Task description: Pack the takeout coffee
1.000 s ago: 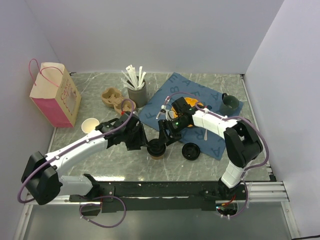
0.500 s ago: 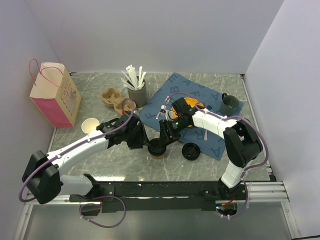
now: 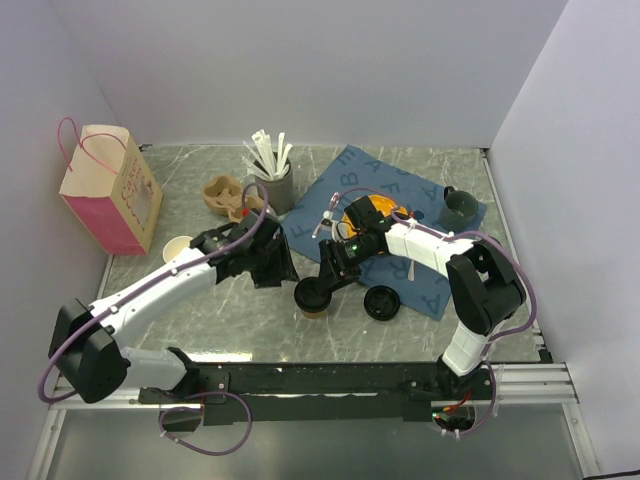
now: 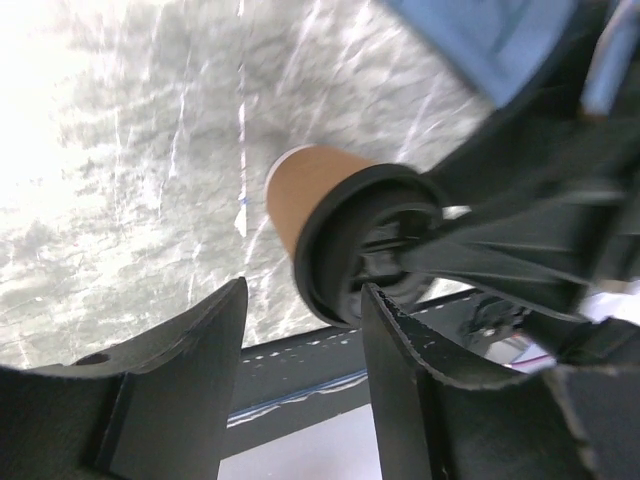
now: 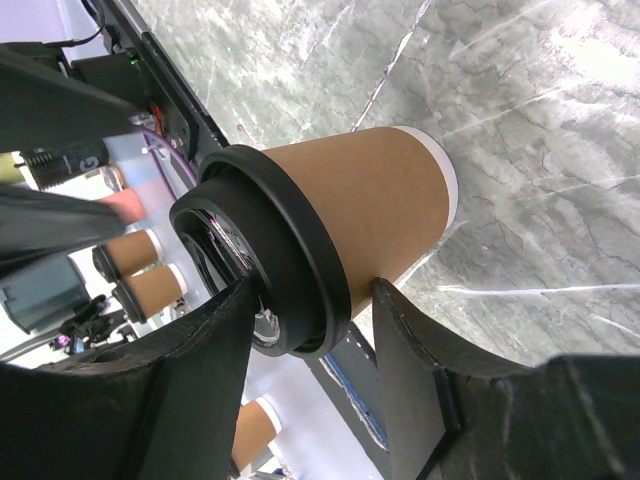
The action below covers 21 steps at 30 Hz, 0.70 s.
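The left arm (image 3: 150,292) and the right arm (image 3: 440,250) are built of white tubular links with bulky black joint housings. Both stand on a black rail (image 3: 330,380) at the bench's (image 3: 200,330) near edge. From the rail a thin purple cable (image 3: 47,370) loops along each arm. The left claw (image 4: 305,292) and the right claw (image 5: 312,290) have broad, matte black, wedge-shaped fingers (image 5: 150,400).

Upright, black-lidded kraft takeout coffee (image 3: 312,297)

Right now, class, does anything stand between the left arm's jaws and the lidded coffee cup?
Nothing visible does. Only bare table lies between the left arm's open jaws and the takeout coffee. The right arm's jaws clasp the cup at its lid from the other side, so that side is taken.
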Available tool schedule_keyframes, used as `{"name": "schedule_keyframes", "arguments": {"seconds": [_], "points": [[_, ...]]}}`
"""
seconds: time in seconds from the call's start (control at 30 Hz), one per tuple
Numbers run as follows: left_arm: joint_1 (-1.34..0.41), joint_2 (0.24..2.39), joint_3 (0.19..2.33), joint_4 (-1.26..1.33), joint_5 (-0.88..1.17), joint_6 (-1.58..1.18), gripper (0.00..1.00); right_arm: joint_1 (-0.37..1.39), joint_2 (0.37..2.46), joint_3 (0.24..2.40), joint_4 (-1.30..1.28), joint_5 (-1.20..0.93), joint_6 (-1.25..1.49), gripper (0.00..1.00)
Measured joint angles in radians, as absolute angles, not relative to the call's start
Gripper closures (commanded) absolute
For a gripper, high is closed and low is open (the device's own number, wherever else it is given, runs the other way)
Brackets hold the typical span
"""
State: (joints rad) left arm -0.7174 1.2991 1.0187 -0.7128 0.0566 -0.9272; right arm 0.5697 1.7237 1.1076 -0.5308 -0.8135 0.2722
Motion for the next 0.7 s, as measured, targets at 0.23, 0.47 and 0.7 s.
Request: {"name": "schedule_keyframes", "arguments": {"seconds": [0.23,0.47,0.7], "points": [[-0.704,1.277,1.062,-0.746,0.055,-0.929,0.51,0.570,1.724,1.108,-0.530,-0.814,0.273,0.44],[-0.701,1.279,0.952,-0.716,0.075,-0.931,0.50,0.572,1.724,1.108,-0.528,-0.814,0.276,0.44],[-0.699,1.293,0.918,-0.643,0.111,-0.933,0.50,0.572,1.724,1.108,-0.528,-0.814,0.277,0.44]]}}
